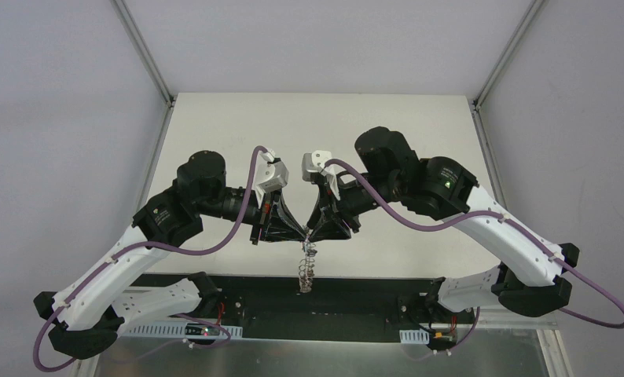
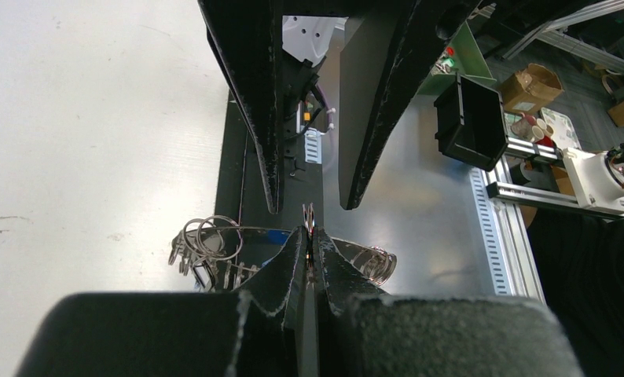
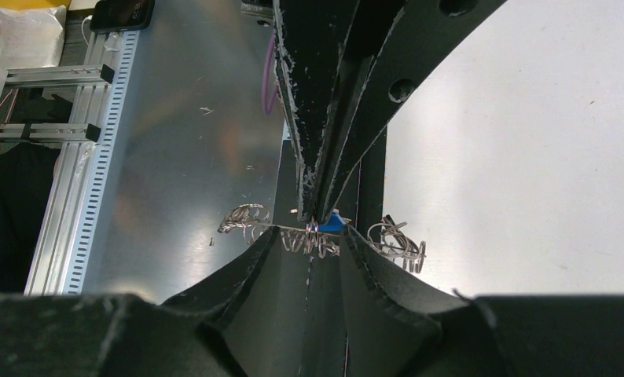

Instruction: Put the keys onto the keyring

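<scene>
The keyring (image 1: 306, 267), a floppy silvery ring bristling with wire loops, hangs where both grippers meet above the table's near edge. My left gripper (image 2: 310, 232) is shut on one small loop of it, which pokes out past the tips. Bunches of keyring (image 2: 207, 239) loops hang to either side. My right gripper (image 3: 310, 236) faces it with jaws apart, one on each side of the left tips; the keyring (image 3: 395, 239) wire lies across its fingertips. A blue-capped key (image 3: 330, 224) sits against the left gripper's tip. No other key shows.
The white table (image 1: 324, 133) stretches away behind the grippers. Below the hanging ring run the black base rail (image 1: 317, 290) and a metal plate (image 3: 183, 157). A slotted aluminium rail (image 2: 501, 228) and a black box (image 2: 470, 118) lie off the table.
</scene>
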You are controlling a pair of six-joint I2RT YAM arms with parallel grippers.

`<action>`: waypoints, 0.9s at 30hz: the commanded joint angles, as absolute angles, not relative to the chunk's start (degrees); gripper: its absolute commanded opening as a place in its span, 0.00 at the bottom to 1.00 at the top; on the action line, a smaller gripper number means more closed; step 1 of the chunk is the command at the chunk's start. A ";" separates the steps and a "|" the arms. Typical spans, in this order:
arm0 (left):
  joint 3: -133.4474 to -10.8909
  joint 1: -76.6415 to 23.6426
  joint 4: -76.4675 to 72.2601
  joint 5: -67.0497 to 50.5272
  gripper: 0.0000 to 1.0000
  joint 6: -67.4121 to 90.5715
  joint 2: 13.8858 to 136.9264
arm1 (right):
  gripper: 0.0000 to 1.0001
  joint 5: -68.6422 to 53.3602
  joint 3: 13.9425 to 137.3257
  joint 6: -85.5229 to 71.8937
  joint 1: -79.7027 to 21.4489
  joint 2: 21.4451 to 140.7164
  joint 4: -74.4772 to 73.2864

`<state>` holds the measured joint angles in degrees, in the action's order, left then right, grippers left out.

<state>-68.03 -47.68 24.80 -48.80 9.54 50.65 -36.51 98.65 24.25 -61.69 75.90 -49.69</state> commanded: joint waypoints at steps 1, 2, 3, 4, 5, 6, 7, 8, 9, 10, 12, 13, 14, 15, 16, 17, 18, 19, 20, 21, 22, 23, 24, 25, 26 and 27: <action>-70.99 -48.10 22.76 -47.96 0.00 8.54 49.66 | 0.36 -37.55 98.71 23.64 -61.62 76.29 -47.90; -71.01 -48.17 22.76 -47.85 0.00 8.56 49.58 | 0.35 -37.60 98.66 23.64 -61.66 76.38 -47.94; -71.02 -48.15 22.76 -47.75 0.00 8.53 49.64 | 0.35 -37.67 98.64 23.59 -61.62 76.44 -47.83; -71.02 -48.10 22.76 -47.66 0.00 8.57 49.62 | 0.35 -37.81 98.64 23.44 -61.67 76.59 -47.74; -70.97 -48.08 22.76 -47.53 0.00 8.57 49.66 | 0.35 -37.80 98.73 23.40 -61.68 76.70 -47.79; -70.93 -48.12 22.77 -47.33 0.00 8.54 49.66 | 0.34 -37.80 98.75 23.36 -61.74 76.89 -47.90; -70.86 -48.17 22.77 -47.18 0.00 8.57 49.59 | 0.34 -37.65 98.71 23.39 -61.72 77.09 -48.09; -70.84 -48.12 22.76 -47.01 0.00 8.58 49.52 | 0.34 -37.53 98.84 23.40 -61.78 77.19 -48.30; -70.76 -48.14 22.81 -46.94 0.00 8.58 49.52 | 0.33 -37.38 98.85 23.43 -61.73 77.29 -48.48; -70.75 -48.09 22.77 -46.87 0.00 8.58 49.49 | 0.32 -37.40 98.85 23.46 -61.78 77.27 -48.72; -70.69 -48.15 22.81 -46.77 0.00 8.56 49.55 | 0.30 -37.39 98.95 23.56 -61.79 77.29 -48.96; -70.67 -48.11 22.77 -46.69 0.00 8.47 49.52 | 0.29 -37.28 99.00 23.60 -61.83 77.29 -49.08; -70.62 -48.08 22.76 -46.65 0.00 8.45 49.56 | 0.28 -37.29 99.03 23.70 -61.84 77.32 -49.31; -70.58 -48.11 22.76 -46.67 0.00 8.37 49.49 | 0.27 -37.08 99.05 23.81 -61.80 77.35 -49.57; -70.58 -48.08 22.77 -46.61 0.00 8.36 49.53 | 0.26 -36.92 99.10 23.89 -61.79 77.39 -49.87; -70.64 -48.12 22.77 -46.59 0.00 8.35 49.56 | 0.25 -36.87 99.09 24.01 -61.84 77.42 -50.10; -70.60 -48.13 22.76 -46.51 0.00 8.27 49.60 | 0.23 -36.91 99.13 24.14 -61.80 77.37 -50.32; -70.58 -48.10 22.83 -46.54 0.00 8.21 49.64 | 0.21 -36.92 99.02 24.17 -61.79 77.37 -50.36; -70.58 -48.12 22.77 -46.57 0.00 8.12 49.66 | 0.19 -36.92 99.02 24.17 -61.85 77.31 -50.40; -70.58 -48.12 22.76 -46.58 0.00 8.17 49.70 | 0.18 -36.91 98.93 24.17 -61.82 77.26 -50.44; -70.58 -48.12 22.76 -46.50 0.00 8.07 49.73 | 0.17 -36.87 98.82 24.17 -61.79 77.19 -50.47; -70.58 -48.14 22.77 -46.46 0.00 8.07 49.70 | 0.16 -36.83 98.84 24.17 -61.80 77.17 -50.45; -70.58 -48.15 22.77 -46.49 0.00 8.10 49.70 | 0.13 -36.84 98.84 24.17 -61.79 77.10 -50.45; -70.64 -48.13 22.76 -46.46 0.00 8.09 49.81 | 0.10 -36.96 98.84 24.21 -61.85 77.15 -50.41; -70.66 -48.09 22.76 -46.40 0.00 8.02 49.79 | 0.07 -37.13 98.94 24.18 -61.87 77.11 -50.44; -70.66 -48.09 22.76 -46.34 0.00 8.01 49.76 | 0.05 -37.31 98.94 24.18 -61.80 77.15 -50.49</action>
